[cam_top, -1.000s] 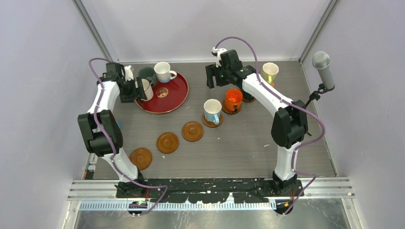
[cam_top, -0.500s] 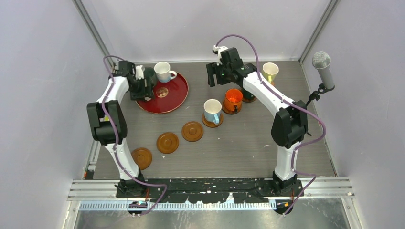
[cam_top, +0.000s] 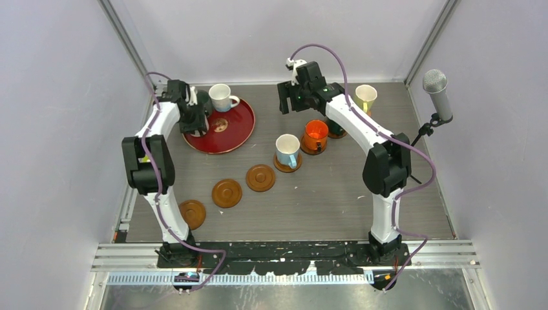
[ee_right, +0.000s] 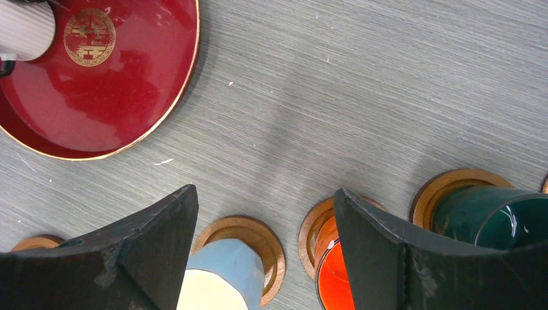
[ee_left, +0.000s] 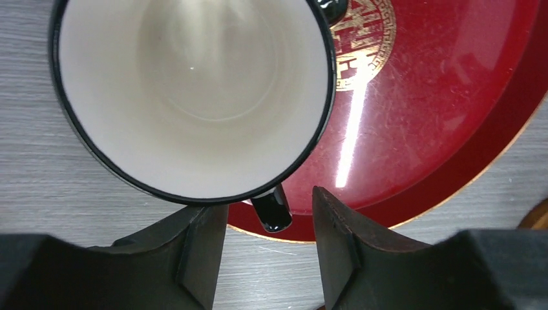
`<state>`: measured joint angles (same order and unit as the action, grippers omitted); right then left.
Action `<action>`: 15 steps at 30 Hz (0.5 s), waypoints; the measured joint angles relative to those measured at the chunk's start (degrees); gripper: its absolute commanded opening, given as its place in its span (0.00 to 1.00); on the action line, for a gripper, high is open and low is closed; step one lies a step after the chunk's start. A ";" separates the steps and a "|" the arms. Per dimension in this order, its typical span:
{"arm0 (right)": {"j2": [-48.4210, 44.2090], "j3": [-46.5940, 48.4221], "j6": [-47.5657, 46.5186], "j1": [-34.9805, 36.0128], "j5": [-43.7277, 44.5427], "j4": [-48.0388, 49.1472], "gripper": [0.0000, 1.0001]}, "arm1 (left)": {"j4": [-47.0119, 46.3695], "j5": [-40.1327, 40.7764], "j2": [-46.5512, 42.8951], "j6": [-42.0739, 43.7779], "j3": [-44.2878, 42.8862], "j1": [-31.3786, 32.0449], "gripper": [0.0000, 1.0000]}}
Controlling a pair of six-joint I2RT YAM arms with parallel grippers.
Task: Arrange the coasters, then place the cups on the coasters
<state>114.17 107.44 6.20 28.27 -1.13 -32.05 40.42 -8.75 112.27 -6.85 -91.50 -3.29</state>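
Left gripper [ee_left: 263, 205]: jaws partly open, straddling the handle [ee_left: 273, 216] of a dark-rimmed cup [ee_left: 194, 97], with a gap on each side and no grip made. The cup stands at the edge of the red tray [ee_left: 446, 97]. Right gripper [ee_right: 266, 194]: jaws wide and empty, hanging above the light blue cup [ee_right: 220, 274] and orange cup [ee_right: 331, 274], each seated on a coaster [ee_right: 255, 232]. Three bare coasters [cam_top: 227, 193] lie in a row nearer the arm bases.

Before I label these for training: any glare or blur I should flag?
Left wrist: a bright glare streak runs across the red tray, below its gold emblem. Right wrist: the light blue mug at the bottom edge looks slightly soft. Top external: even light, only faint shadows.
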 measured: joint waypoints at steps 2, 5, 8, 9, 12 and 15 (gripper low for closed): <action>0.42 0.07 0.04 0.00 0.00 -0.04 0.81 | -0.20 1.90 0.00 -0.94 0.00 0.35 0.50; 0.85 0.13 0.13 0.00 0.00 -0.20 0.81 | -0.33 3.89 0.00 -2.32 0.02 1.42 0.43; 0.87 0.20 0.11 0.00 0.02 -0.20 0.81 | -0.50 6.60 0.00 -3.56 0.04 3.23 0.35; 0.87 0.26 0.11 0.00 0.02 -0.20 0.81 | -0.55 7.28 0.00 -3.72 0.04 3.85 0.33; 0.87 0.48 0.09 0.00 0.02 -0.17 0.81 | -0.90 8.92 0.00 -5.01 0.04 5.75 0.28; 0.87 0.68 0.04 0.00 0.02 -0.20 0.81 | -0.92 10.36 0.00 -6.56 0.09 7.21 0.25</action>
<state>115.04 108.12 6.24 28.27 -1.10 -32.25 39.51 1.61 112.27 -13.41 -91.42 3.92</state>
